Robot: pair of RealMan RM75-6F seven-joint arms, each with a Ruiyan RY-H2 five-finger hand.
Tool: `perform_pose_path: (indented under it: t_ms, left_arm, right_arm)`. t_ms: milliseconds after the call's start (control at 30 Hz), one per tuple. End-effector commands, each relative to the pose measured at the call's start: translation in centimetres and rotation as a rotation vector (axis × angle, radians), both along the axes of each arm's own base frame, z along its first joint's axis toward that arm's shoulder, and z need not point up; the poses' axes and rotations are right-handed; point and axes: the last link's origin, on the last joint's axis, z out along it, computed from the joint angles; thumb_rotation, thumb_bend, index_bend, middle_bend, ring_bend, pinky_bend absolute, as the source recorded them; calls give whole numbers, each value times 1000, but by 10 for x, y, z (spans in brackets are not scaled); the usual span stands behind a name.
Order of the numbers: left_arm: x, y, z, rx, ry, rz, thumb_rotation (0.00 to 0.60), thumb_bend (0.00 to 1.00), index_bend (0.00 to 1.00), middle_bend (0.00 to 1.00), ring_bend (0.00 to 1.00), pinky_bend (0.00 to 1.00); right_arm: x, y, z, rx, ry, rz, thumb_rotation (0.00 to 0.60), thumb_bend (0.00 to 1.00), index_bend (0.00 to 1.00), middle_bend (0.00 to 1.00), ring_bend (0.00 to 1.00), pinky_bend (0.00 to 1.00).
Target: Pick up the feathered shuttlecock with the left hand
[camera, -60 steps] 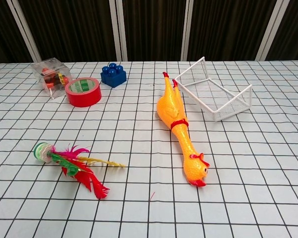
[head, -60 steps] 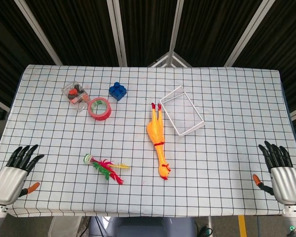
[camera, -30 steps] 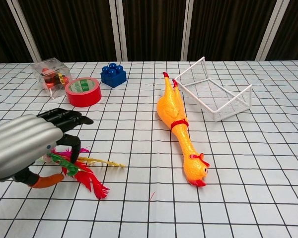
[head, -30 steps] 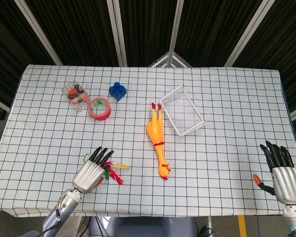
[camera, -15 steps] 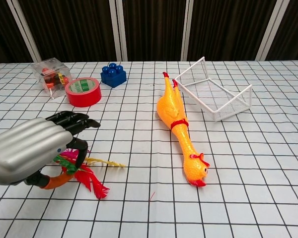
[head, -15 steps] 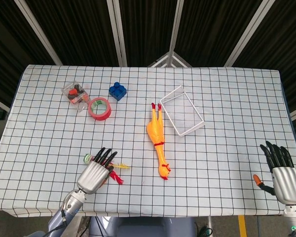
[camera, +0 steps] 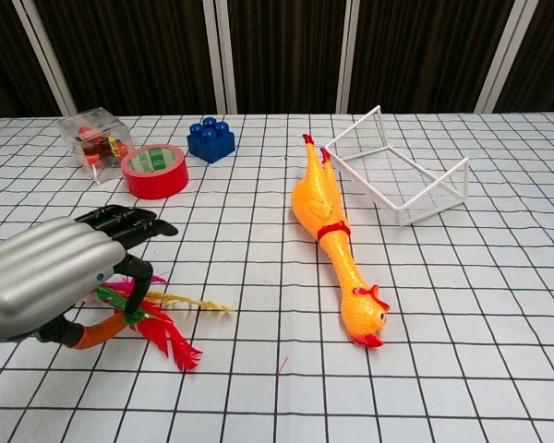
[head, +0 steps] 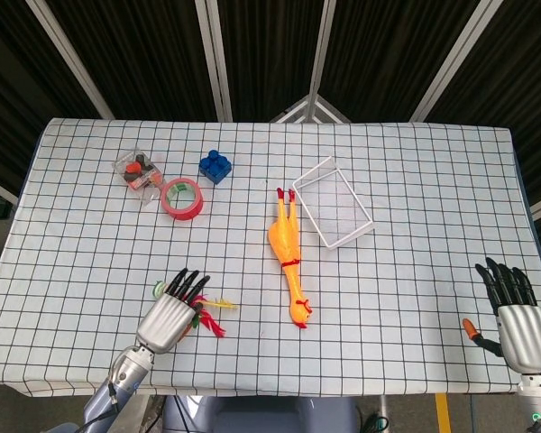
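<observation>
The feathered shuttlecock (head: pixel 211 317) lies near the table's front left, its red, green and yellow feathers (camera: pixel 167 329) fanned out to the right. My left hand (head: pixel 169 316) is over its base end, fingers stretched forward and slightly bent down over it. In the chest view the left hand (camera: pixel 60 277) covers the base, its orange-tipped thumb low beside the feathers. I see no firm hold on the shuttlecock. My right hand (head: pixel 519 321) rests open at the front right corner, away from everything.
A yellow rubber chicken (head: pixel 287 257) lies mid-table, right of the shuttlecock. A white wire basket (head: pixel 312 172) is behind it. At the back left are a red tape roll (head: pixel 181 198), a blue brick (head: pixel 215 166) and a clear box (head: pixel 137 174).
My left hand came from the front left corner to the shuttlecock, and in the last half second drew back a little to the left. The shuttlecock and right hand stay put.
</observation>
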Motion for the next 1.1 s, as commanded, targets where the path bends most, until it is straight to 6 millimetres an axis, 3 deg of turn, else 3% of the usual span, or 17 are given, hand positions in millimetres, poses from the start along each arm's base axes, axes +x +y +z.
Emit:
perform_pose_path:
  t_ms: [33, 300, 700, 1100]
  left_arm:
    - [0, 0, 0, -1, -1, 0, 600, 617, 611, 81, 0, 0]
    - [3, 5, 8, 28, -25, -2, 600, 619, 617, 83, 0, 0]
    - [23, 36, 53, 156, -202, 50, 600, 619, 618, 84, 0, 0]
    - [10, 40, 63, 161, -203, 95, 600, 615, 618, 82, 0, 0]
  right_arm:
    - [0, 0, 0, 1, -1, -1, 600, 339, 0, 0, 0, 0]
    - [0, 0, 0, 2, -3, -3, 600, 338, 0, 0, 0, 0]
    - [0, 0, 0, 1, -1, -3, 600, 339, 0, 0, 0, 0]
    - [0, 0, 0, 2, -1, -8, 600, 339, 0, 0, 0, 0]
